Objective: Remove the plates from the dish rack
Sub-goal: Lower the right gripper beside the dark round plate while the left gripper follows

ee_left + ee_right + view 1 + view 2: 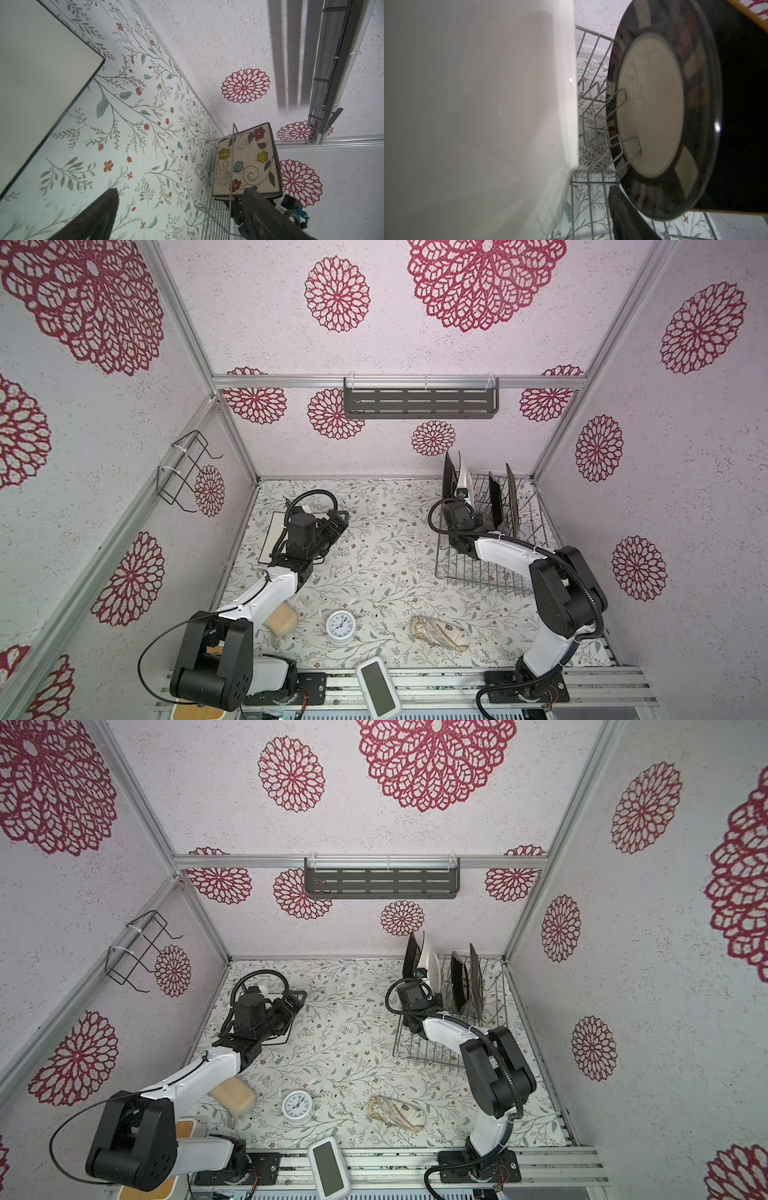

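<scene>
standing edge-up in the dish rack [478, 576], the white plate [430, 965] is straddled by the nearer right tool [419, 974], clench undetermined; the left tool [180, 193] is released.

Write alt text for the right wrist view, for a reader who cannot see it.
A white plate, very close to the camera, fills nearly half the picture. Beside it, a round cream plate with a dark striped rim stands upright in the rack. One of the fingers shows at the edge.
</scene>
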You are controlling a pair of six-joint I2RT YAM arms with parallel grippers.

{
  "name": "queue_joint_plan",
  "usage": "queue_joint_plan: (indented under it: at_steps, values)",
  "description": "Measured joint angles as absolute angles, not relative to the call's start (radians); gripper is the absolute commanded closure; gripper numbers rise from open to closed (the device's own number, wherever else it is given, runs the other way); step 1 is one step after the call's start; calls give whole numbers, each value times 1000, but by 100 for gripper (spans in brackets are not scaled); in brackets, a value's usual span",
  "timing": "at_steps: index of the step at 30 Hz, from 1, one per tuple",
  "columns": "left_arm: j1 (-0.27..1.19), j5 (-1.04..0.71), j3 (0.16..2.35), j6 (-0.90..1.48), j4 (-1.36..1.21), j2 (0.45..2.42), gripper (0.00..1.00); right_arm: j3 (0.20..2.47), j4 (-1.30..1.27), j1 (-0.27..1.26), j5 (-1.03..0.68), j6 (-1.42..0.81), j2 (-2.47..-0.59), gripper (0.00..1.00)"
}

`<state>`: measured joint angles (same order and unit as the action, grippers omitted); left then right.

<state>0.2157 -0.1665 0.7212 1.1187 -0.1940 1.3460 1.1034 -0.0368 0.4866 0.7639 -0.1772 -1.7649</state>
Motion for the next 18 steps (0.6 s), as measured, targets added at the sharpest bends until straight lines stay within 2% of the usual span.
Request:
queue_joint_plan:
  at_steps: [18]
  values:
    - [216, -163, 738, 1118, -162, 1335, 3, 1122, -144, 468, 812, -96, -1798, 57]
